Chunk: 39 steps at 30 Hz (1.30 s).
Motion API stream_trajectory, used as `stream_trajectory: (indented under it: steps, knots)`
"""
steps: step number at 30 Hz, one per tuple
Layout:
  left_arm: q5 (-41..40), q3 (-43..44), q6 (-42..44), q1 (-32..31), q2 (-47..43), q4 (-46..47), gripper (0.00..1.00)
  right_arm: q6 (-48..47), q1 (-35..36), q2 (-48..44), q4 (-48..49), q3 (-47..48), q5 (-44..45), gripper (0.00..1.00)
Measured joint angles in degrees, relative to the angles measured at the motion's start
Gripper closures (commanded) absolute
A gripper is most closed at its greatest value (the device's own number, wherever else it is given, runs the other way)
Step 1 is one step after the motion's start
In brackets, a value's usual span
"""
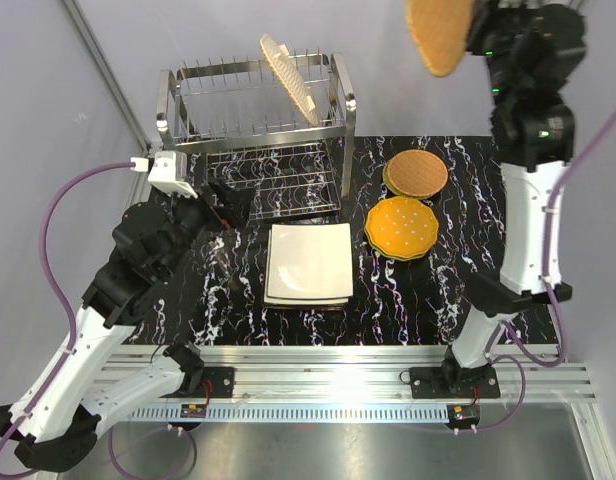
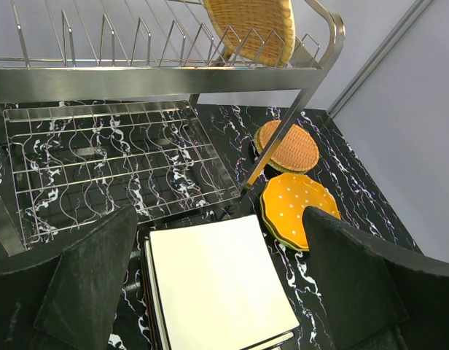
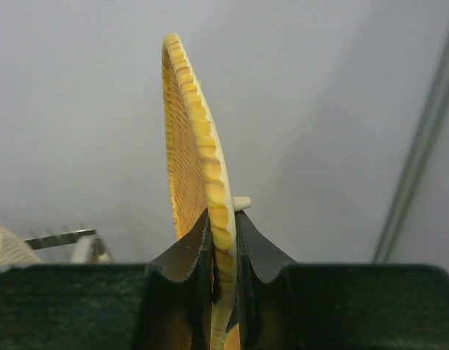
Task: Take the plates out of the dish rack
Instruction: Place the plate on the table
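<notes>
The steel dish rack (image 1: 188, 85) stands at the back left and holds one woven tan plate (image 1: 290, 78) upright in its top prongs; rack (image 2: 151, 76) and plate (image 2: 250, 25) also show in the left wrist view. My right gripper (image 3: 223, 227) is shut on the rim of a round woven tan-orange plate (image 3: 184, 146), held high at the top right of the top view (image 1: 440, 33). My left gripper (image 2: 217, 292) is open and empty left of the stacked square white plates (image 1: 308, 262), in front of the rack.
A woven round plate stack (image 1: 416, 173) and an orange dotted scalloped plate on a green one (image 1: 401, 227) lie on the black marbled mat (image 1: 408, 300) right of the rack. A grey wall post (image 1: 103, 65) runs behind the rack.
</notes>
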Motion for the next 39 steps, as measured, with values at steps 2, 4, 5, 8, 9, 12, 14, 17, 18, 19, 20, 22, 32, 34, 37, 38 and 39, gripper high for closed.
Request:
stream_trajectory:
  steps: [2, 4, 5, 8, 9, 12, 14, 17, 18, 19, 20, 22, 32, 34, 37, 38, 39]
  knots:
    - [0.15, 0.00, 0.04, 0.00, 0.15, 0.09, 0.01, 2.78, -6.49, -3.28, -1.73, -3.50, -1.42, 1.00]
    - [0.22, 0.00, 0.13, 0.00, 0.15, 0.09, 0.01, 5.22, -12.37, -6.71, -3.48, -8.35, -3.41, 1.00]
    - [0.26, 0.00, 0.20, 0.02, 0.15, 0.11, 0.01, 6.38, -15.37, -8.92, -3.78, -12.28, -5.01, 1.00]
    - [0.42, 0.00, 0.46, 0.11, 0.07, 0.11, 0.01, 8.98, -23.63, -14.99, -5.57, -23.89, -10.71, 1.00]
    - [0.46, 0.00, 0.52, 0.11, -0.02, 0.09, 0.01, 9.68, -26.51, -16.85, -6.29, -27.85, -12.87, 1.00]
    - [0.59, 0.00, 0.87, 0.11, -0.28, 0.13, 0.01, 10.32, -33.88, -21.09, -7.78, -38.91, -18.25, 1.00]
    - [0.66, 0.00, 1.09, 0.11, -0.28, 0.15, 0.01, 10.16, -38.80, -23.89, -8.11, -47.65, -21.38, 1.00]
    - [1.03, 0.02, 1.38, 0.11, -0.13, 0.15, 0.01, 9.40, -43.47, -27.87, -8.31, -60.61, -24.50, 1.00]
    - [1.11, 0.09, 1.49, 0.11, -0.04, 0.11, 0.01, 9.07, -44.70, -29.05, -8.74, -64.98, -25.86, 1.00]
    - [1.25, 0.24, 1.53, 0.11, 0.13, 0.07, 0.01, 8.92, -45.64, -29.70, -9.38, -68.28, -27.10, 1.00]
    - [1.42, 0.48, 1.57, 0.11, 0.28, 0.17, 0.01, 8.66, -46.51, -30.08, -9.49, -70.75, -28.22, 1.00]
    - [1.97, 1.14, 1.62, 0.15, 0.92, 0.15, 0.01, 8.39, -48.24, -30.14, -9.68, -75.41, -31.01, 1.00]
    - [3.65, 3.23, 1.57, 0.44, 2.49, 0.28, 0.01, 4.96, -54.14, -28.59, -6.05, -87.03, -39.52, 1.00]
    - [3.65, 3.23, 1.55, 0.46, 2.49, 0.26, 0.01, 3.04, -54.90, -28.09, -5.84, -88.91, -40.22, 1.00]
    - [3.67, 3.23, 1.55, 0.46, 2.49, 0.28, 0.01, 0.00, -55.89, -26.95, -5.55, -91.17, -41.22, 1.00]
    - [3.74, 3.23, 1.55, 0.46, 2.49, 0.28, 0.01, -1.31, -56.15, -26.49, -5.42, -91.89, -41.51, 1.00]
    - [3.85, 3.26, 1.55, 0.48, 2.54, 0.26, 0.01, -2.10, -56.39, -26.03, -5.49, -92.35, -42.16, 1.00]
